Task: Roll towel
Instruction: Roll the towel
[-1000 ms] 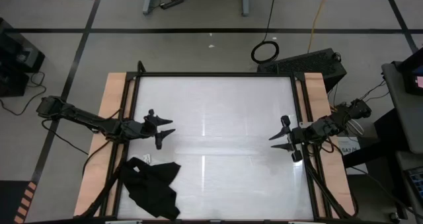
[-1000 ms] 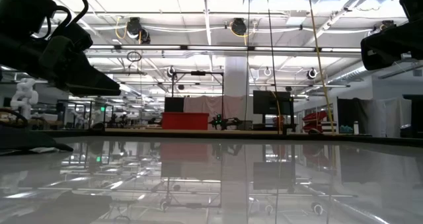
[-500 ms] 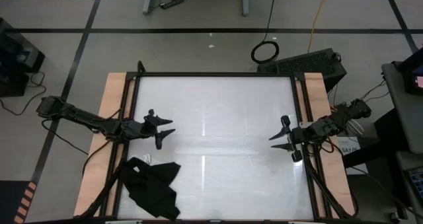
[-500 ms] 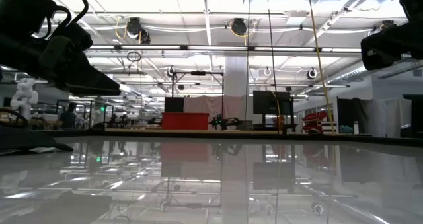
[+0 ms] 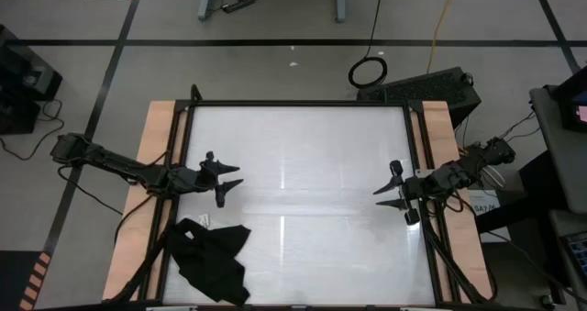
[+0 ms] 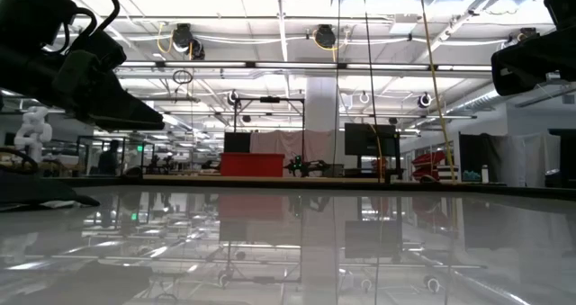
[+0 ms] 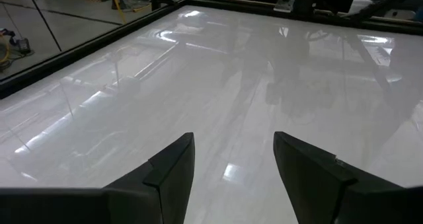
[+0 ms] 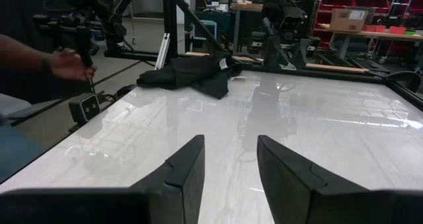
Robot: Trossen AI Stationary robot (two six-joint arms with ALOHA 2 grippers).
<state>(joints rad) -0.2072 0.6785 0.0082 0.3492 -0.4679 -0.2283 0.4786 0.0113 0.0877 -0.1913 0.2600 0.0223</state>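
Note:
The black towel [image 5: 209,261] lies crumpled in a heap at the table's near left corner, a small white tag [image 5: 204,219] showing at its far edge; the right wrist view shows the towel [image 8: 192,75] across the table. My left gripper [image 5: 227,176] hovers open above the table's left side, just beyond the towel. In its own view the left gripper [image 7: 232,159] has nothing between the fingers. My right gripper [image 5: 390,191] hovers open over the table's right side, and the right gripper [image 8: 229,161] is empty too.
The glossy white table top [image 5: 303,155] has a black frame and wooden side strips [image 5: 151,146]. A person's hand [image 8: 69,64] shows beyond the table's near edge in the right wrist view, close to the low camera [image 8: 84,107].

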